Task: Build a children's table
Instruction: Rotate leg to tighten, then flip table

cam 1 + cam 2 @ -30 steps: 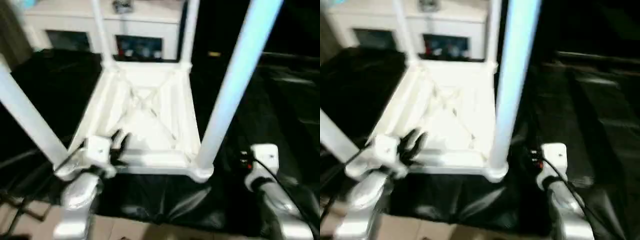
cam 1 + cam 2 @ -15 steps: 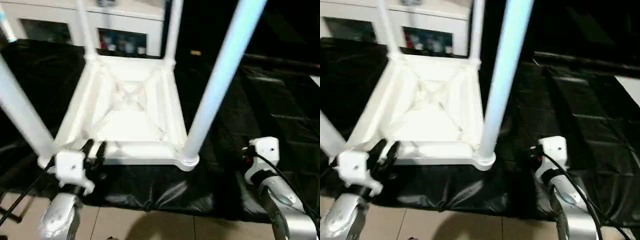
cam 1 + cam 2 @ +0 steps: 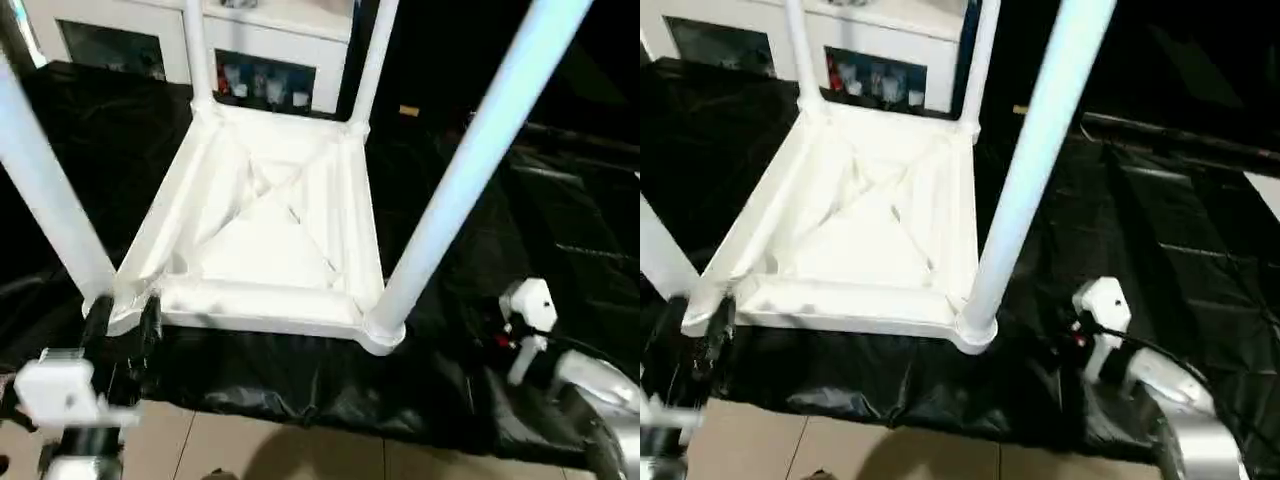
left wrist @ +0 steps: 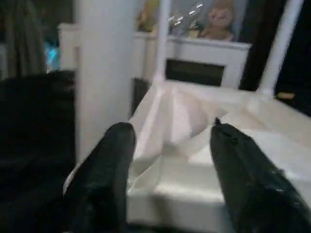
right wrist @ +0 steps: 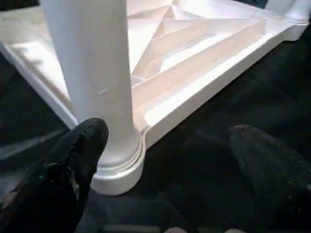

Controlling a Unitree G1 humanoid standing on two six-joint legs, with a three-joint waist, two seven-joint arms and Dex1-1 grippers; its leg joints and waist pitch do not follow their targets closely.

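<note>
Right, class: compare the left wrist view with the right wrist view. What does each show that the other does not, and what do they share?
Left wrist view alone: the white cabinet behind the table, a teddy bear on top of it, and the two far legs rising from the tabletop.

Right wrist view alone: the base of one near leg seated in its rounded corner socket, on black sheeting.

Both: the upturned white tabletop's ribbed underside, and an open pincer, the left and the right, holding nothing.
</note>
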